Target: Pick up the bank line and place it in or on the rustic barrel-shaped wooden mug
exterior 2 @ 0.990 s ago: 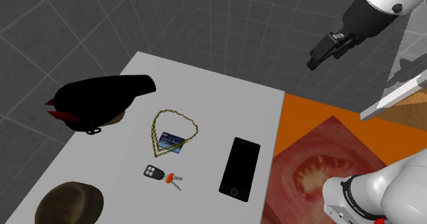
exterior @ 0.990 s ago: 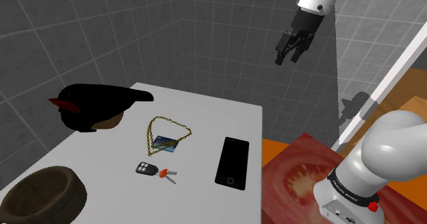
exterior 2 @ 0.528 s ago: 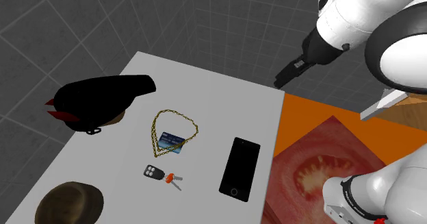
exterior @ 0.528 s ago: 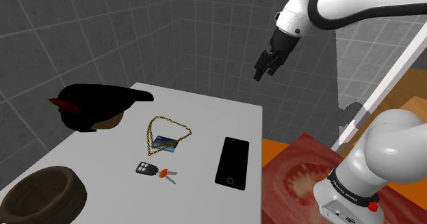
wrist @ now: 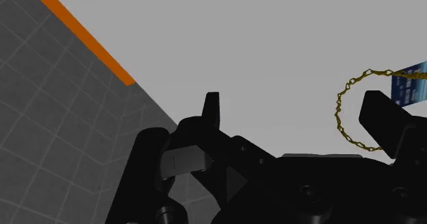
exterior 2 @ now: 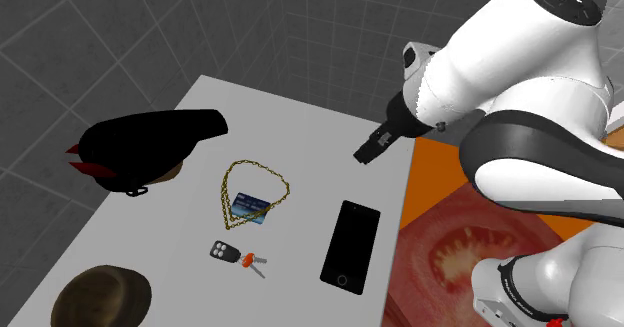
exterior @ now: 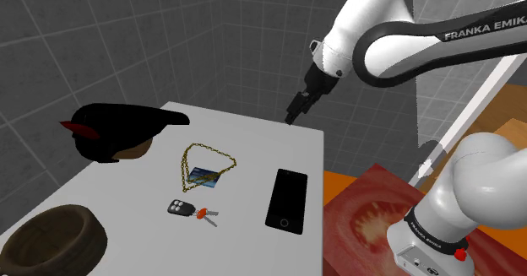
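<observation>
hand: your gripper [exterior: 296,111] [exterior 2: 368,153] [wrist: 293,101] hangs in the air over the table's [exterior: 253,135] [exterior 2: 300,115] edge; fingers spread, nothing between them
bank line: flat on the table, below the hand and further in towards the middle; in the wrist view its loop [wrist: 349,113] lies past one fingertip
line shape: thin gold links in a roughly triangular loop [exterior: 207,166] [exterior 2: 253,190]
card: blue card [exterior: 203,176] [exterior 2: 250,211] [wrist: 409,85] inside the loop, touching the links; over or under, cannot tell
phone: black slab [exterior: 287,199] [exterior 2: 351,246], glossy, flat; nearer the hand than the line, apart from it
key fob: dark fob [exterior: 178,207] [exterior 2: 222,251] with an orange-headed key; just past the line from the hand
wooden mug: dark brown, low, round, open on top [exterior: 52,240] [exterior 2: 101,297]; furthest from the hand, at the opposite corner
black shape: matte black with red tips [exterior: 118,127] [exterior 2: 145,143] over something brown; well away from the hand, beside the line
</observation>
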`<control>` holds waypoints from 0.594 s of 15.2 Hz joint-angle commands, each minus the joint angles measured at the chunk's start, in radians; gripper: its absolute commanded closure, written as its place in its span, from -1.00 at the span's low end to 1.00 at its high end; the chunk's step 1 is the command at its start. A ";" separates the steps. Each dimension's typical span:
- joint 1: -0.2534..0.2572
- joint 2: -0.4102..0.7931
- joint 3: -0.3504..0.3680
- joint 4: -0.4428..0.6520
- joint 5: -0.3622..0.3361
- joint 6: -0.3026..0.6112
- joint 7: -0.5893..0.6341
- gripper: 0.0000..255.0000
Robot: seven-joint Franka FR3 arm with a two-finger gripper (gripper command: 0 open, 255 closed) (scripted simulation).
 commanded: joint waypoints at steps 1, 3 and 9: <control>0.026 0.049 0.025 -0.006 0.013 0.090 -0.011 -1.00; 0.052 0.098 0.052 -0.014 0.024 0.176 -0.019 -1.00; 0.106 0.273 0.140 -0.009 0.024 0.433 -0.031 -1.00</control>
